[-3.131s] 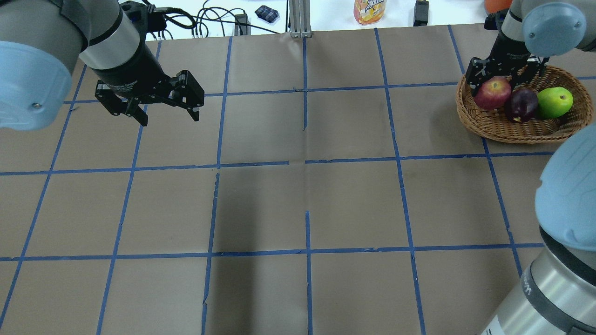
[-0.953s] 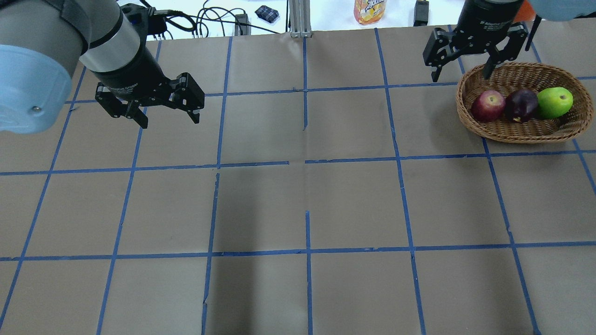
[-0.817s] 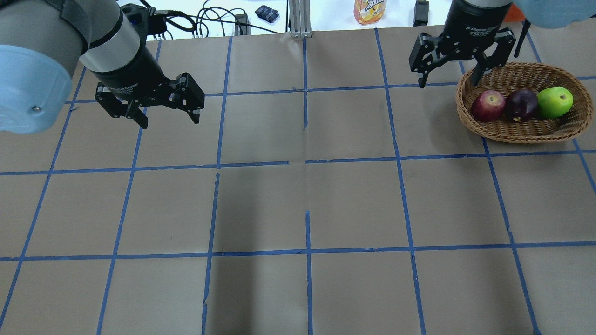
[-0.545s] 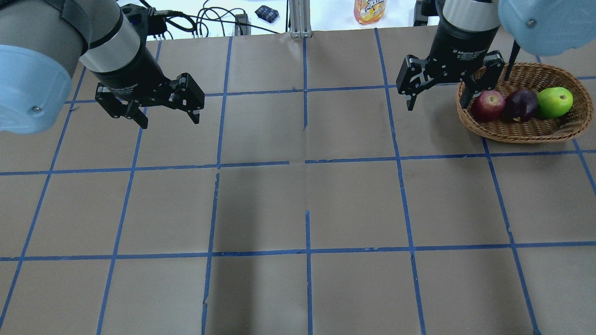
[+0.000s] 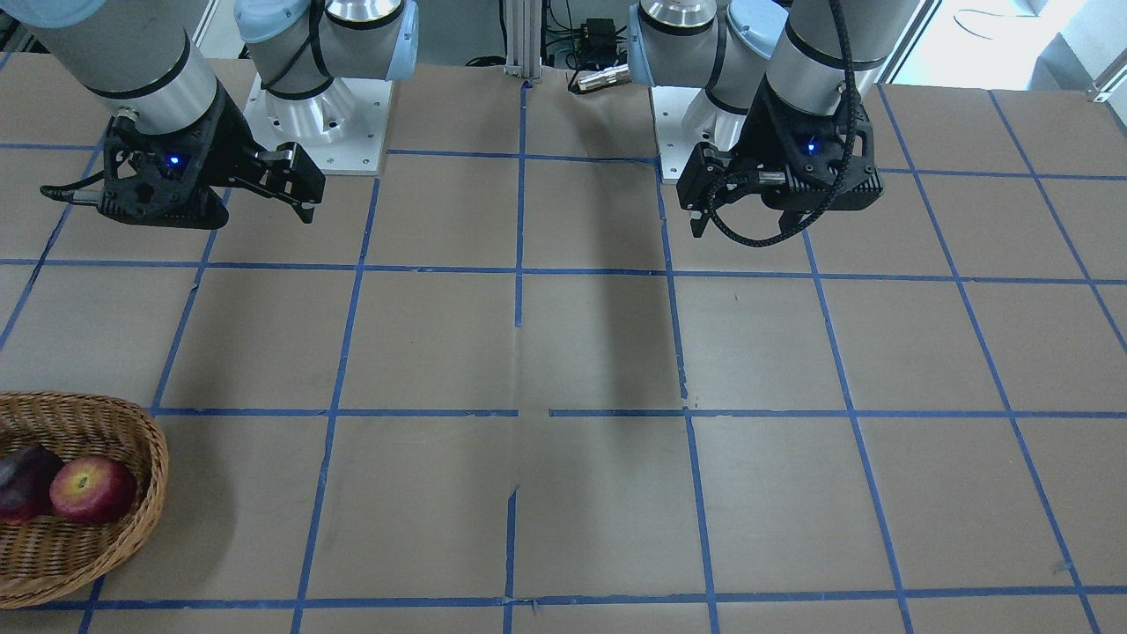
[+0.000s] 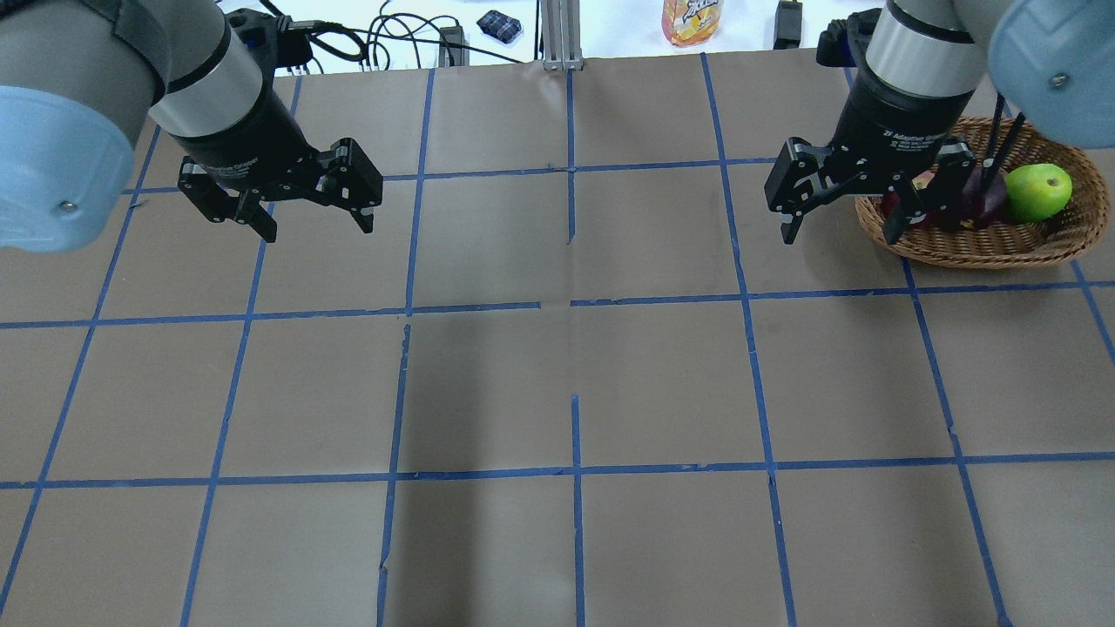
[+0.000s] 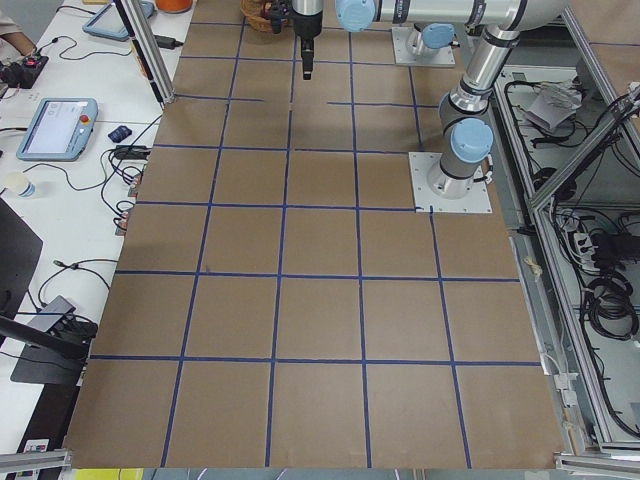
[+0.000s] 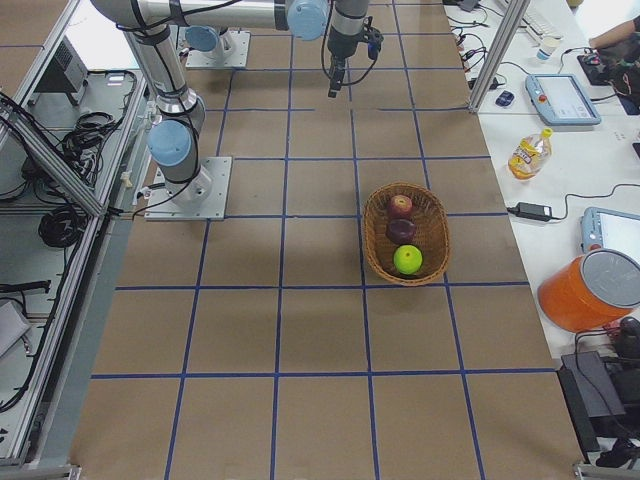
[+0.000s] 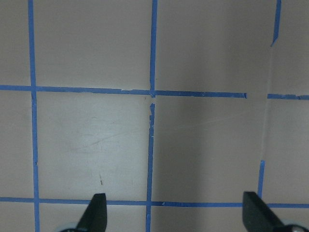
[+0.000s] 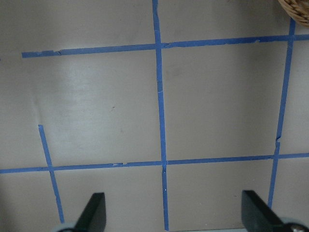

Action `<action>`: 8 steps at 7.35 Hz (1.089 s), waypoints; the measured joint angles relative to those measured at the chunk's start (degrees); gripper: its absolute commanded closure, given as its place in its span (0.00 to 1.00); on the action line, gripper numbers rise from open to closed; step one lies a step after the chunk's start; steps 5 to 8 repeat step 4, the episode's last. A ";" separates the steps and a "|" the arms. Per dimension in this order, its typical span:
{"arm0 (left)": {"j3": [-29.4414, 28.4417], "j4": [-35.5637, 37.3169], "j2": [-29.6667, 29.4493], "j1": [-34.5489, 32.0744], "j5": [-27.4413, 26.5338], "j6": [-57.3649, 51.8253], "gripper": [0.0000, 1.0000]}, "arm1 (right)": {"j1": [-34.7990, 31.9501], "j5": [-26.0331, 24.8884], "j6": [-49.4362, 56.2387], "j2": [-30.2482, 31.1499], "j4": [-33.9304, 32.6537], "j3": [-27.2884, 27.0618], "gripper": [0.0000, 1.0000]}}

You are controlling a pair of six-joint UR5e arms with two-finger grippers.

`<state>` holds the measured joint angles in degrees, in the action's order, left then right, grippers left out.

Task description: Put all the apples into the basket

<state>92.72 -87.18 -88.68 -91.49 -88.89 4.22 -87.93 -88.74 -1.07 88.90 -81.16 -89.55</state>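
The wicker basket (image 6: 984, 252) stands at the table's far right. The lime-green apple (image 6: 1037, 192) lies in it. In the overhead view my right gripper hides most of the other two. The front view shows the red apple (image 5: 92, 489) and the maroon apple (image 5: 22, 493) side by side in the basket (image 5: 132, 423). My right gripper (image 6: 841, 239) is open and empty, raised beside the basket's left rim; its wrist view (image 10: 175, 212) shows bare table and a bit of basket rim (image 10: 295, 10). My left gripper (image 6: 318, 231) is open and empty over the far left of the table.
The table is brown paper with a blue tape grid. Beyond its far edge are a juice bottle (image 6: 692, 19), cables (image 6: 383, 39) and an aluminium post (image 6: 562, 35). An orange bucket (image 8: 590, 290) and tablets sit on the side bench.
My right gripper was open around the red apple in the basket. It has since lifted, swung left of the basket and come back toward the robot. The left arm has not moved.
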 measured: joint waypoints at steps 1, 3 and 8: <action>0.00 0.00 0.00 0.00 0.02 0.00 0.00 | 0.21 0.49 -0.18 0.43 0.27 -0.12 0.00; 0.00 0.01 0.00 0.00 -0.03 0.00 0.00 | 0.21 0.85 -0.24 0.71 0.45 -0.18 0.00; 0.01 0.03 0.00 0.00 -0.03 0.00 0.00 | 0.25 0.90 -0.22 0.79 0.54 -0.18 0.00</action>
